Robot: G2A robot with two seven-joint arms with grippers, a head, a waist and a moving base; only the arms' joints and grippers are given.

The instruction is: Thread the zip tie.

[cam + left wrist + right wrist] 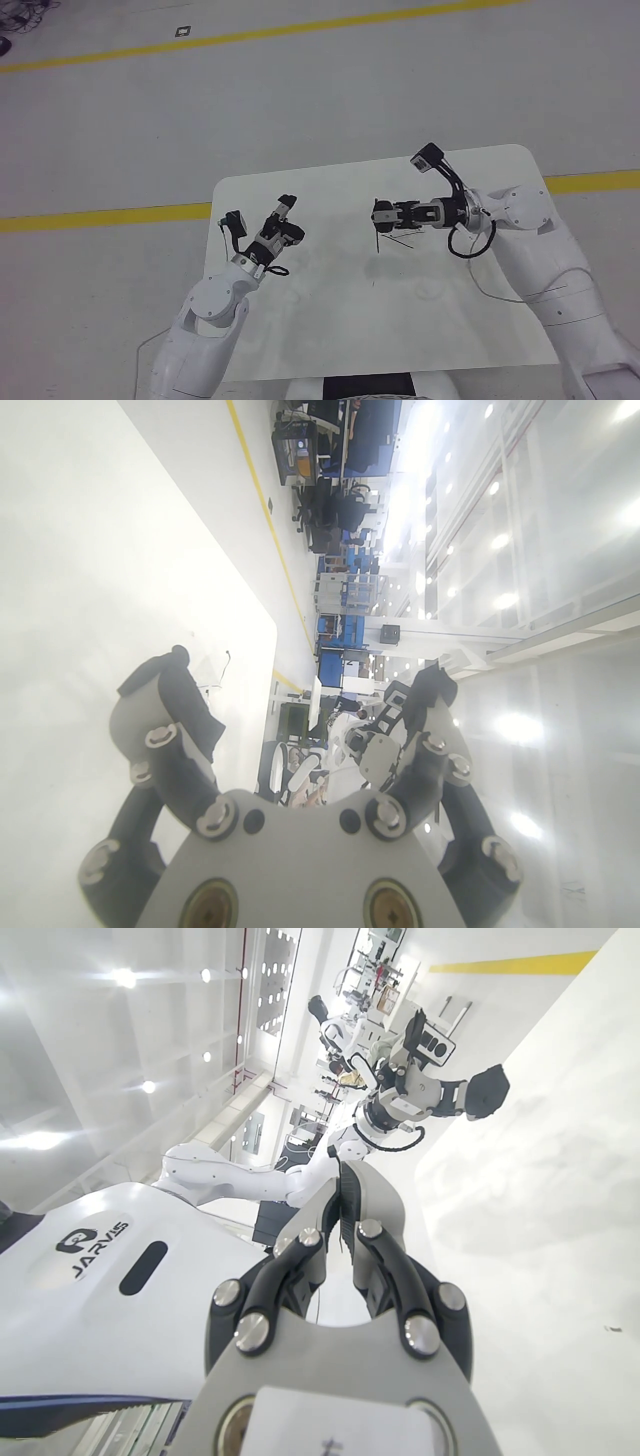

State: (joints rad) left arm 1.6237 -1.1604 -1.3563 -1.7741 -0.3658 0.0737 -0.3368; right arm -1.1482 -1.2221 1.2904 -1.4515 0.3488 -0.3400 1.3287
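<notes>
Black-tipped left end effector (291,220) hangs with fingers spread wide over the white table (330,330), and to its right the thin black zip tie (376,240) dangles from the right end effector (378,213), pinched at its top; it looks light, bendy and slippery, so grab near the loose tip.

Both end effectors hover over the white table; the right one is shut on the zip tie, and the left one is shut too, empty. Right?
Not quite. The left end effector is open, spread wide and empty, as the left wrist view shows. The right end effector is shut on the zip tie.
</notes>
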